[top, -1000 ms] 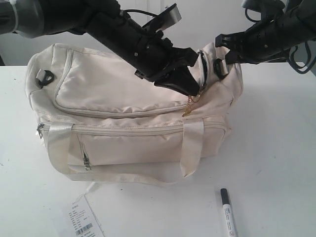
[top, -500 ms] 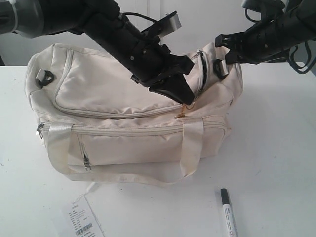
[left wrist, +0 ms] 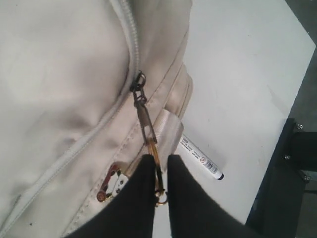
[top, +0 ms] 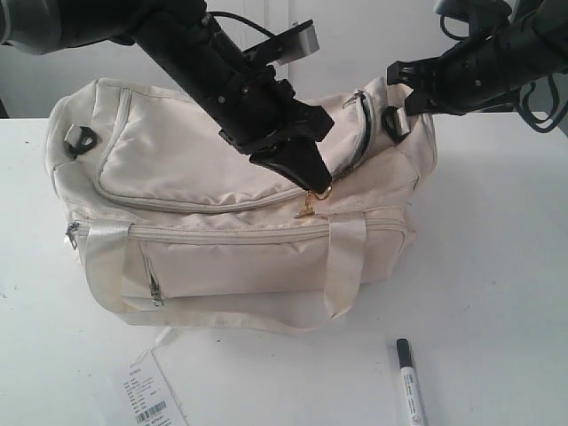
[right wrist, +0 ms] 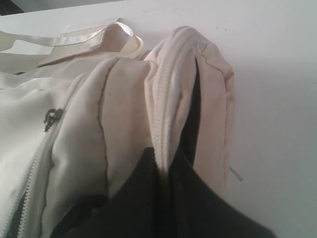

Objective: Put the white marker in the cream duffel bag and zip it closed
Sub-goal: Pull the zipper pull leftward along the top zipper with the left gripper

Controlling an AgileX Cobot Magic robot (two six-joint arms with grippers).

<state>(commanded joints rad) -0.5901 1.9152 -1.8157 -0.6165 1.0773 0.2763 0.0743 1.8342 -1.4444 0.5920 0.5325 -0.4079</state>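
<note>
The cream duffel bag [top: 204, 177] lies on the white table with its top zip partly parted at the right end. My left gripper [top: 312, 184] is over the bag's front top edge, shut on the golden zipper pull [top: 309, 205]. The left wrist view shows the pull [left wrist: 147, 129] pinched between the black fingers [left wrist: 143, 173] of this gripper [left wrist: 158, 166]. My right gripper [top: 398, 94] is shut on the bag's right end; in the right wrist view it [right wrist: 167, 159] pinches the zip edge of the bag [right wrist: 124, 99]. The white marker [top: 410, 382] lies on the table in front of the bag, also visible as the marker [left wrist: 200, 157].
A paper barcode tag [top: 146, 398] lies by the front left table edge, tied to the bag. Strap handles [top: 344, 262] hang over the bag's front. A black clip [top: 78, 139] sits at the bag's left end. The table [top: 497, 266] stretches right of the bag.
My left gripper has drawn the golden zipper pull leftward and slightly down along the top zip. The right gripper has kept its hold on the bag's end. The marker has not moved.
</note>
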